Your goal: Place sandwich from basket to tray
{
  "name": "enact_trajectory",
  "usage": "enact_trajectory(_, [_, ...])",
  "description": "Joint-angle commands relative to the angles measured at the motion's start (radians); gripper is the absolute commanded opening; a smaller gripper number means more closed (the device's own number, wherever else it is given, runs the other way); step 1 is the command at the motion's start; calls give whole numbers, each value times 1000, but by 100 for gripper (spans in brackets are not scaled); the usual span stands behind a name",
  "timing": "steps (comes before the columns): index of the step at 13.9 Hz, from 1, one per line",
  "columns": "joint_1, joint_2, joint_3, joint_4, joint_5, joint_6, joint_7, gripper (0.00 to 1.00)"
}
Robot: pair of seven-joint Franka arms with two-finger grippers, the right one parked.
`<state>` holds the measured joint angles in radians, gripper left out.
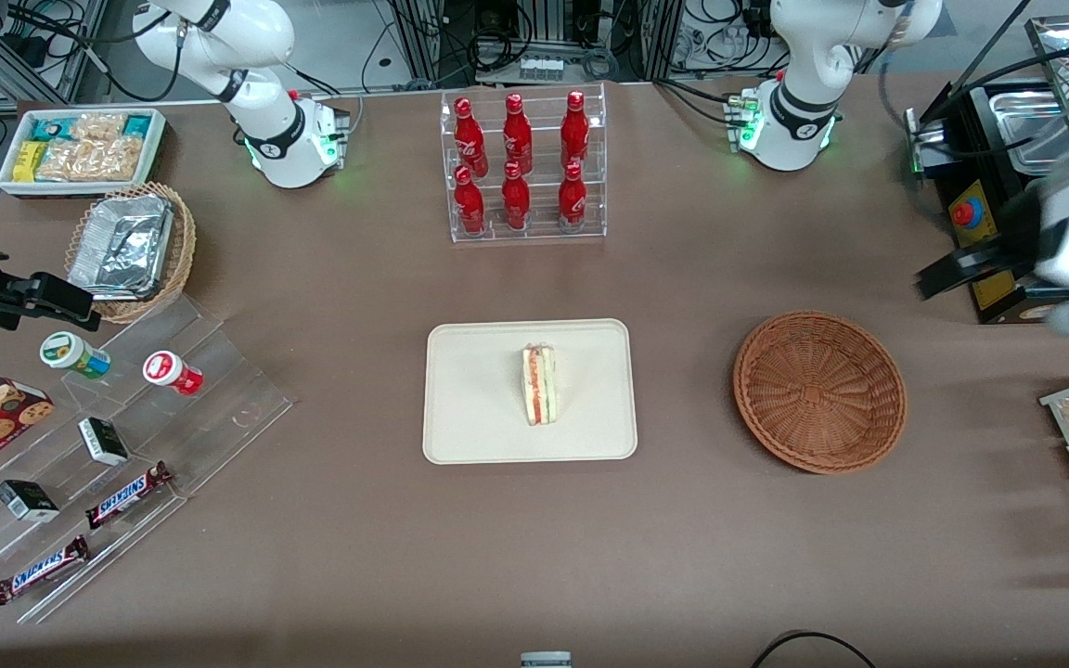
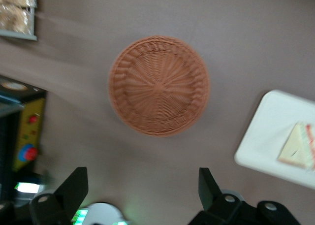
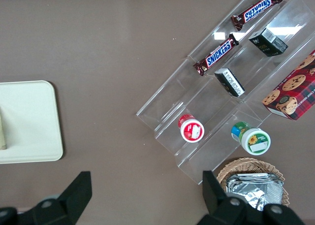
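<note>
Sandwich [image 1: 540, 384] stands on its edge near the middle of the tray [image 1: 470, 436], clear of the rim, so the task looks done. The basket [image 1: 819, 391] sits empty, well apart from the tray toward the working arm's end of the table. The gripper [image 2: 142, 193] hangs high above the basket with its fingers [image 2: 73, 188] spread wide, holding nothing. Little seems likely to go wrong now; the upright wedge could tip over if the table were jolted. In the front view the gripper is blurred and cut off by the frame's edge, and the wrist view shows only part of the tray.
</note>
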<state>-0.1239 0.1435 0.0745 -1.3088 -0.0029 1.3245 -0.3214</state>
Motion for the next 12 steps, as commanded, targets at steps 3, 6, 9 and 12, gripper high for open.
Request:
enact_trajectory(3, [104, -143, -16, -147, -20, -16, 330, 99])
enact_trajectory(6, [107, -194, -13, -219, -17, -4, 348, 99])
enact_trajectory(9, [95, -179, -18, -192, -8, -10, 340, 99])
enact_trajectory(12, [93, -167, -21, -182, -6, -7, 344, 99])
